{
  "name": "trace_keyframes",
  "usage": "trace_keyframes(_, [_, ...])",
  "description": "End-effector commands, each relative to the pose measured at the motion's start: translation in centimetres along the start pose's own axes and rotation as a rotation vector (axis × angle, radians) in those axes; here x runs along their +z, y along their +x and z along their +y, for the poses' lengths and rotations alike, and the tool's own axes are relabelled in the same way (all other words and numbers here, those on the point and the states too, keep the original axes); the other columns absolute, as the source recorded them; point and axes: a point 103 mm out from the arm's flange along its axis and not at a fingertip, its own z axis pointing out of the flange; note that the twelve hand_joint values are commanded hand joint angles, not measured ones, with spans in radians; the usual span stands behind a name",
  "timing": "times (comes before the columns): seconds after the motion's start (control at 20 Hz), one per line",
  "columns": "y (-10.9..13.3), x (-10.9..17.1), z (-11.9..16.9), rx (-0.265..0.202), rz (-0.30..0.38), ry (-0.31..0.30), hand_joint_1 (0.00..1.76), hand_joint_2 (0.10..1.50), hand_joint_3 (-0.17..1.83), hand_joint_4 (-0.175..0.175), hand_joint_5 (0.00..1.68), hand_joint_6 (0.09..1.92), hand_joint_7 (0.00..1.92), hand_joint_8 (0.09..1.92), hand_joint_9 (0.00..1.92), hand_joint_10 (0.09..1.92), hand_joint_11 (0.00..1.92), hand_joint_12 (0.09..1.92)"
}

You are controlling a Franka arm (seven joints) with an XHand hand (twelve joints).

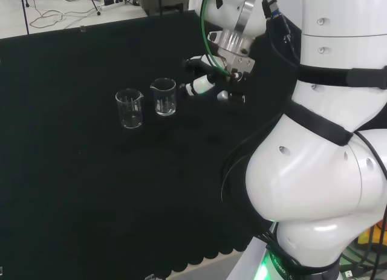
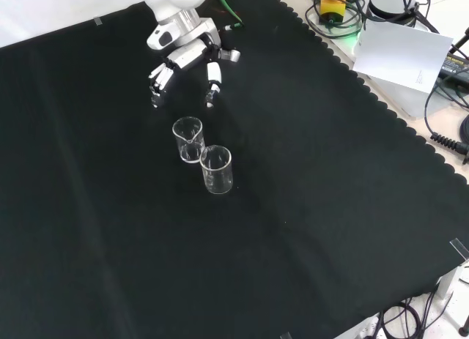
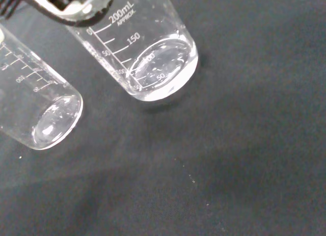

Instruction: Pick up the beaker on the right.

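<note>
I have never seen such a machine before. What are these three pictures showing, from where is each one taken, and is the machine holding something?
It is one white robot arm ending in a black and white hand with fingers. The head view looks from behind the arm, so the big white shapes at its right are the arm itself. The front view looks down from the opposite side. The wrist view is a close camera beside the palm. On the black cloth stand two clear glass beakers: one nearer the hand, one farther from it. The hand hovers close to the nearer beaker with fingers spread; it holds nothing.
</note>
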Motion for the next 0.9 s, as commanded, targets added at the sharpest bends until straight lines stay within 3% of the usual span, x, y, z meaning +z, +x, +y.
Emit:
trace_keyframes(0.05, [-0.5, 2.0, 0.5, -0.014, 0.044, -0.013, 0.80, 0.60, 0.51, -0.062, 0.46, 0.09, 0.26, 0.66, 0.36, 0.65, 0.00, 1.35])
trace_keyframes(0.5, [-1.3, 3.0, 1.9, -0.049, 0.147, -0.084, 0.81, 0.57, 0.55, -0.062, 0.43, 0.09, 0.15, 0.64, 0.26, 0.64, 0.00, 1.30])
trace_keyframes(0.9, [0.5, 4.4, 3.4, -0.122, 0.191, -0.049, 0.81, 0.56, 0.55, -0.062, 0.44, 0.09, 0.21, 0.66, 0.32, 0.66, 0.00, 1.30])
